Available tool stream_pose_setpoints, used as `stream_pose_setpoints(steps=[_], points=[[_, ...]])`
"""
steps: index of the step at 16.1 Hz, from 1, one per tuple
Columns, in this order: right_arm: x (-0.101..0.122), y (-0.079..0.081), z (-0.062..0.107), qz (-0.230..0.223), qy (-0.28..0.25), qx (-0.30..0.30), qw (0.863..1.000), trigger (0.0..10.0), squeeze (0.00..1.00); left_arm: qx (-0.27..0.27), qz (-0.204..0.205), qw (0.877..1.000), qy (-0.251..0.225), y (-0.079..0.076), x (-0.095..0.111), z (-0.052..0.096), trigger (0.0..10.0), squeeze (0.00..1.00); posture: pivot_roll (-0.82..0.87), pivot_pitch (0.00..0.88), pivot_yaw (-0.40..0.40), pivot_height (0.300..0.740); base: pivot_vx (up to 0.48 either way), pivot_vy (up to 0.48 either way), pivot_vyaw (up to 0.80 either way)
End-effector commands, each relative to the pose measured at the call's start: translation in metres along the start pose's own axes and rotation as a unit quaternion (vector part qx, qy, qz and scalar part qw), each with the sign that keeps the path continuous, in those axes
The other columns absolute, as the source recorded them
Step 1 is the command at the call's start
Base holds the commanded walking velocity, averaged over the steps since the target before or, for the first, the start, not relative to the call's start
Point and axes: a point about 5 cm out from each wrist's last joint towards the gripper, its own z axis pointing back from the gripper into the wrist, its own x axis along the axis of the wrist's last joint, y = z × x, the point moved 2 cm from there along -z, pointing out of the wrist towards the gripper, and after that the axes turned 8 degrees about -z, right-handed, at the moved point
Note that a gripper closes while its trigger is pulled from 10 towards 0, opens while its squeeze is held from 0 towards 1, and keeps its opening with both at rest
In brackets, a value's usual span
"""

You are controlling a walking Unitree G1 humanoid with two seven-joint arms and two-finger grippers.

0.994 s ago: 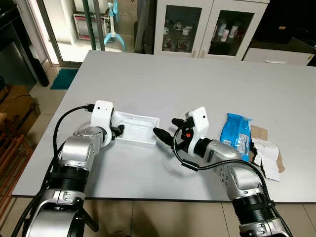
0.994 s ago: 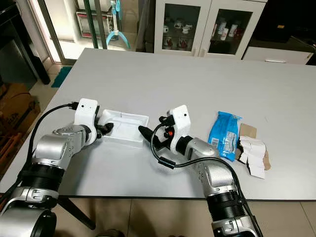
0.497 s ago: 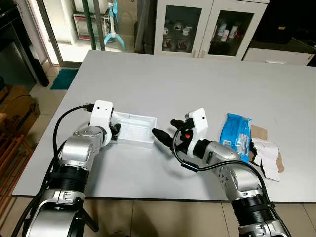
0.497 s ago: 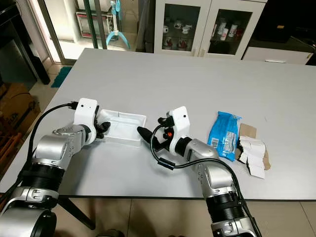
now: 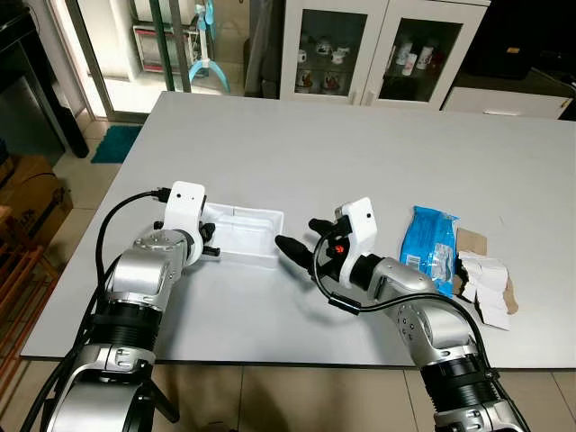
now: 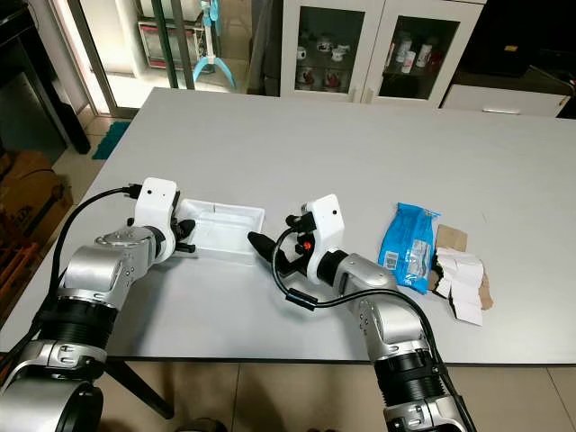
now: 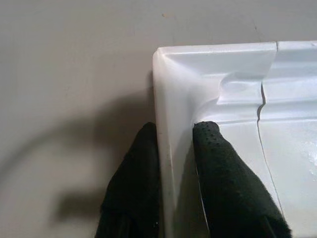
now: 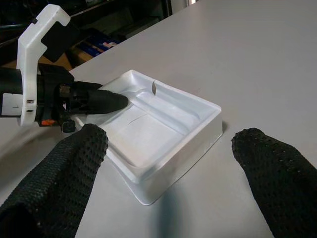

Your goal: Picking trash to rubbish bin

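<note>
The left gripper [image 7: 173,148] clamps the white tray's [image 5: 247,236] rim between its jaws. The right gripper [image 8: 168,173], jaws wide, faces the tray's opposite end on the tabletop [image 5: 297,148].

The tray [image 5: 245,235] was plain glossy white on a pale grey table [image 5: 360,153]. Both grippers, left gripper [image 7: 171,148] and right gripper [image 8: 173,163], had black fingers [image 8: 74,168] with a dotted texture, on white wrist housings and silver arms. A blue packet [image 5: 429,245] with white print lay beside white paper scraps [image 5: 486,283] on brown card [image 5: 472,241].
</note>
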Motion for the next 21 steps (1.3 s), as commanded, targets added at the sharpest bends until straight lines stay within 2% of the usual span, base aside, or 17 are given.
stream_pose_setpoints(steps=[1,6,7,9,10,11,12,13,14,15,17,18,19,21], points=[[0.005,0.000,0.001,0.001,-0.003,0.002,1.000,10.0,0.00,0.005,-0.004,1.000,-0.003,-0.002,0.003,-0.001,0.0,0.00,0.02,0.039,-0.064,0.740,0.000,0.000,0.00],[0.005,0.001,0.000,0.001,-0.003,0.003,1.000,10.0,0.00,0.013,-0.006,1.000,-0.010,-0.001,0.005,0.000,0.0,0.00,0.02,0.039,-0.063,0.740,0.000,0.000,0.00],[0.004,0.001,0.000,0.001,-0.003,0.002,1.000,10.0,0.00,0.026,-0.014,0.999,-0.019,0.002,0.008,0.000,10.0,0.00,0.02,0.040,-0.063,0.740,0.000,0.000,0.00],[0.004,0.001,0.000,0.001,-0.003,0.001,1.000,10.0,0.00,0.044,-0.019,0.998,-0.034,0.006,0.012,0.001,10.0,0.00,0.02,0.041,-0.063,0.740,0.000,0.000,0.00],[0.014,-0.008,0.000,0.019,-0.034,-0.039,0.998,10.0,0.00,0.091,-0.022,0.990,-0.107,0.015,0.034,0.006,10.0,0.00,0.03,0.042,-0.064,0.740,0.000,0.000,0.00],[0.018,-0.011,0.000,0.028,-0.048,-0.058,0.997,10.0,0.00,0.102,-0.019,0.987,-0.124,0.018,0.038,0.008,10.0,0.00,0.03,0.042,-0.064,0.740,0.000,0.000,0.00],[0.035,-0.025,0.001,0.024,-0.103,-0.118,0.987,10.0,0.00,0.130,-0.011,0.976,-0.172,0.022,0.050,0.013,10.0,0.00,0.03,0.040,-0.065,0.740,0.000,0.000,0.00],[0.042,-0.029,0.001,0.016,-0.123,-0.137,0.983,10.0,0.00,0.139,-0.007,0.972,-0.189,0.023,0.054,0.015,10.0,0.00,0.03,0.040,-0.065,0.740,0.000,0.000,0.00],[0.056,-0.037,0.005,0.040,-0.163,-0.192,0.967,10.0,0.00,0.158,0.028,0.961,-0.224,0.023,0.061,0.019,10.0,0.00,0.03,0.038,-0.064,0.740,0.000,0.000,0.00],[0.065,-0.039,0.006,0.068,-0.188,-0.221,0.954,10.0,0.00,0.163,0.068,0.952,-0.250,0.018,0.066,0.022,10.0,0.00,0.02,0.034,-0.064,0.740,0.000,0.000,0.00],[0.076,-0.035,0.007,0.050,-0.235,-0.239,0.941,10.0,0.00,0.153,0.093,0.941,-0.286,0.004,0.072,0.025,10.0,0.00,0.03,0.031,-0.067,0.740,0.000,0.000,0.00],[0.078,-0.033,0.006,0.060,-0.244,-0.241,0.937,10.0,0.00,0.154,0.101,0.937,-0.298,0.001,0.073,0.026,10.0,0.00,0.03,0.030,-0.067,0.740,0.000,0.000,0.00],[0.083,-0.026,0.003,0.064,-0.268,-0.242,0.930,10.0,0.00,0.169,0.118,0.923,-0.326,-0.001,0.077,0.030,10.0,0.00,0.02,0.027,-0.067,0.740,0.000,0.000,0.00],[0.088,-0.028,0.005,0.087,-0.290,-0.274,0.913,10.0,0.00,0.191,0.106,0.910,-0.352,0.001,0.081,0.034,10.0,0.00,0.03,0.023,-0.066,0.740,0.000,0.000,0.00]])
